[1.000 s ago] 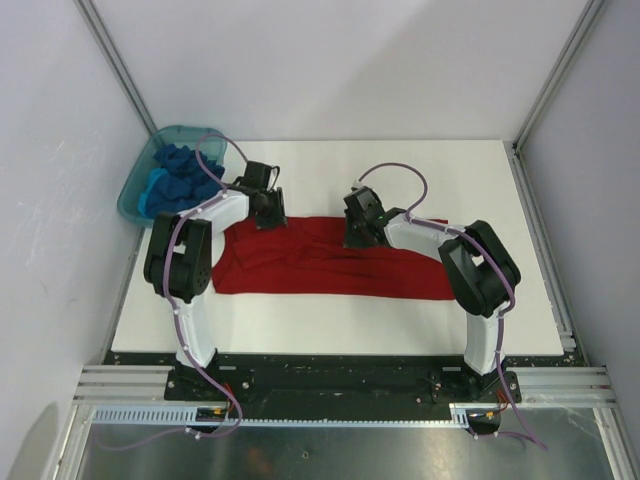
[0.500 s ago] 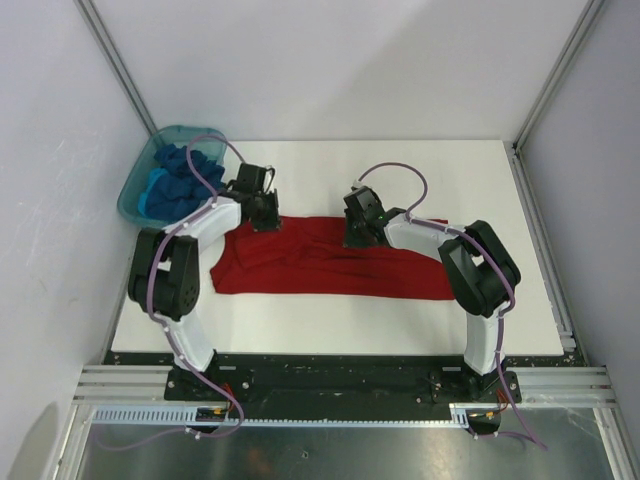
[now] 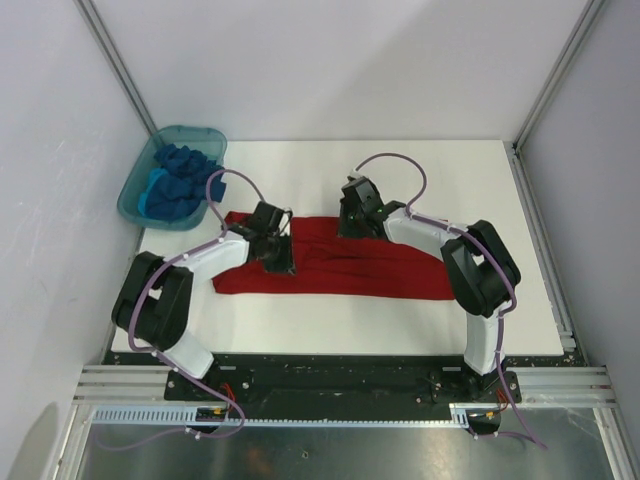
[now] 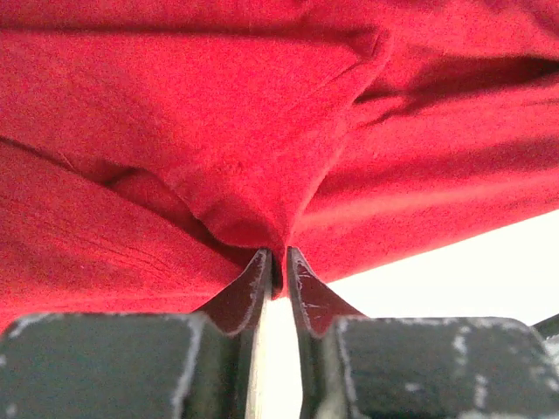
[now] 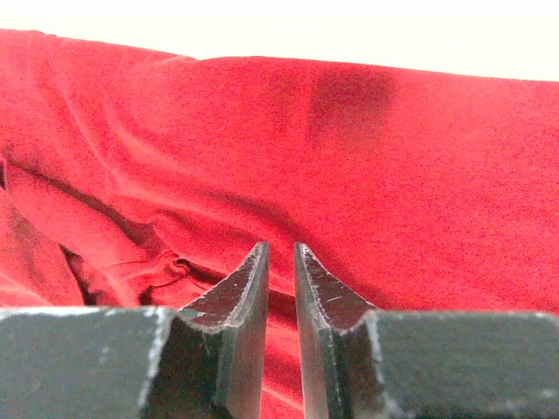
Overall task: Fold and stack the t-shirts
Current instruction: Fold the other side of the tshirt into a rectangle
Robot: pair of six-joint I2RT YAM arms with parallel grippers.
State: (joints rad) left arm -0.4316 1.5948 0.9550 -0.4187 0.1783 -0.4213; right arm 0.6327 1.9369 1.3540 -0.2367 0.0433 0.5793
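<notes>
1. Red t-shirt (image 3: 385,272): one, large. It lies as a long, wrinkled band across the middle of the white table (image 3: 440,180), running left to right in front of both arms. Its left end is rumpled and its near edge is fairly straight
2. Left tool (image 3: 281,266): set over the left part of the red t-shirt, close to the near edge. In the wrist view the fingers (image 4: 253,284) are drawn almost together, with a peaked fold of red cloth pinched between the tips
3. Right tool (image 3: 347,222): set at the far edge of the red t-shirt, about mid-length. The fingers (image 5: 249,288) stand a narrow slit apart, tips down at the cloth; whether any cloth is caught between them cannot be told
4. Blue t-shirts (image 3: 185,168): a crumpled heap, royal blue with a lighter blue piece at the near left, inside the teal tub (image 3: 128,198)
5. Teal tub: translucent, at the far left corner of the table, apart from the red t-shirt
</notes>
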